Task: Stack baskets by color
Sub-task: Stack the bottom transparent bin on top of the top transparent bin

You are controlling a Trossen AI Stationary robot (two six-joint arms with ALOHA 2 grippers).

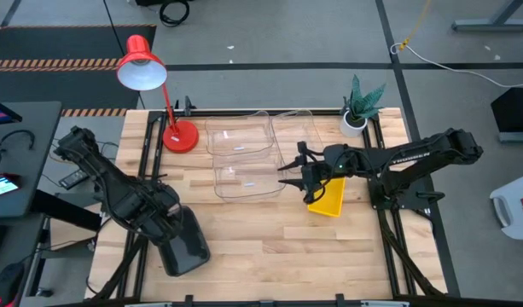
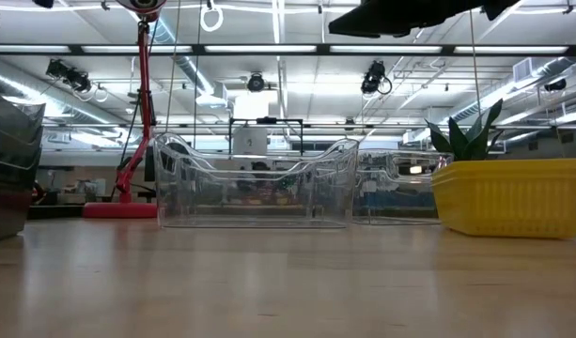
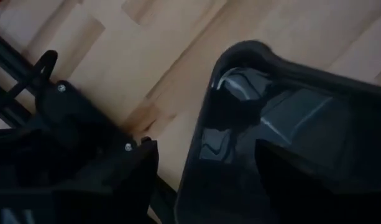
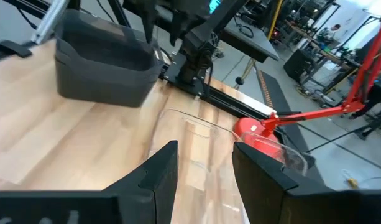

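Three clear baskets (image 1: 240,136) (image 1: 244,181) (image 1: 295,128) stand on their bottoms at the table's far middle. One clear basket (image 2: 255,183) stands nearest in the low view. A yellow basket (image 1: 328,198) (image 2: 513,197) rests on the wood just right of them. My right gripper (image 1: 288,175) (image 4: 206,174) hovers open above the right end of the nearer clear basket (image 4: 196,143), nothing between its fingers. Near the left front stands a dark grey basket (image 1: 186,243) (image 3: 283,143) (image 4: 106,62). My left gripper (image 1: 163,217) hangs right over its far-left edge, dark against dark.
A red desk lamp (image 1: 180,135) stands at the far left beside the clear baskets, and a small potted plant (image 1: 359,107) at the far right corner. Black frame rails (image 1: 376,162) run along the table's sides. Bare wood (image 1: 287,247) lies across the near middle.
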